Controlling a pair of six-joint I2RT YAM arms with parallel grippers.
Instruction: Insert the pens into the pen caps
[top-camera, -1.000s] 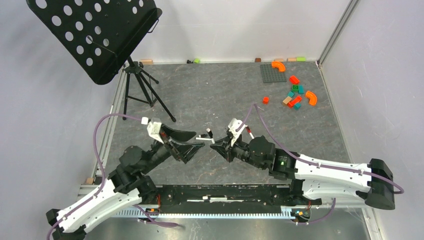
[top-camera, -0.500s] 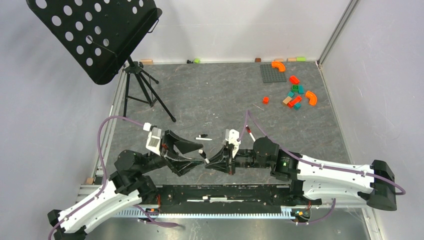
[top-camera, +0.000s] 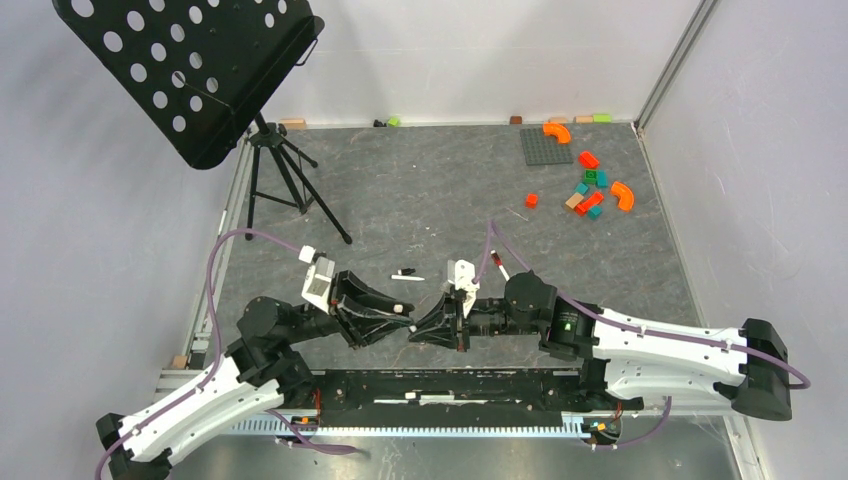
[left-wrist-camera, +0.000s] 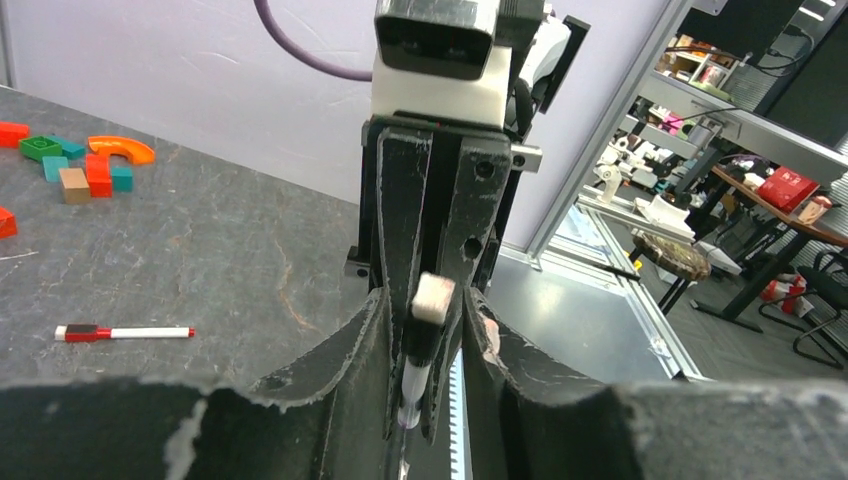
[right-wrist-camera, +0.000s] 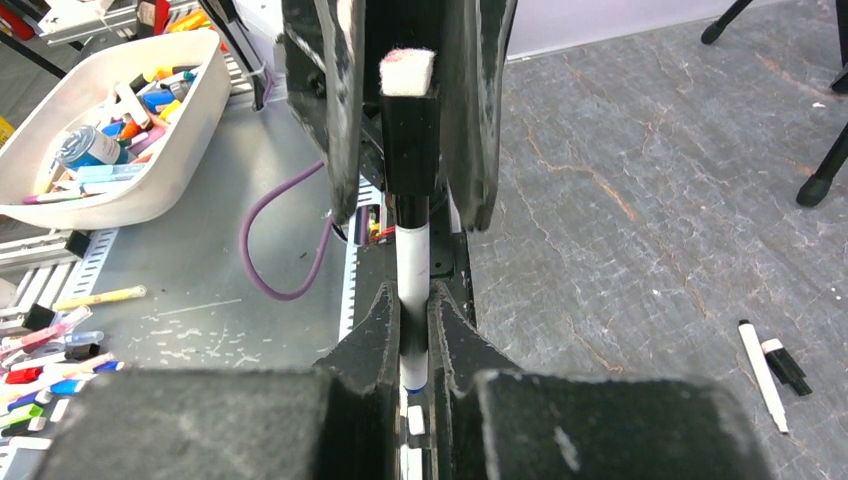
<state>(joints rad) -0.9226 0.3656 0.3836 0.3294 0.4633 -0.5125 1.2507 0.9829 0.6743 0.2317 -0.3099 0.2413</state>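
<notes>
My right gripper (top-camera: 418, 330) (right-wrist-camera: 410, 292) is shut on the white barrel of a pen (right-wrist-camera: 412, 250). The pen has a black end topped by a white felt pad (left-wrist-camera: 435, 297). My left gripper (top-camera: 403, 320) (left-wrist-camera: 427, 300) faces it, fingers either side of that black end, a thin gap showing on each side. A second pen (left-wrist-camera: 125, 332) with a red end lies on the table behind the right arm. A thin white pen (right-wrist-camera: 762, 375) and a short black cap (right-wrist-camera: 787, 366) lie together on the table (top-camera: 405, 275). More red caps show among the loose markers beyond the near edge.
A black music stand (top-camera: 190, 70) on a tripod (top-camera: 290, 185) fills the back left. Coloured toy blocks (top-camera: 590, 190) and a grey baseplate (top-camera: 546, 146) sit at the back right. A white tub of markers (right-wrist-camera: 110, 130) stands beyond the table's near edge.
Both grippers dropped toward the near edge, the right one carrying the pen. The left gripper slid in over the pen's black end and its jaws narrowed from wide open.
</notes>
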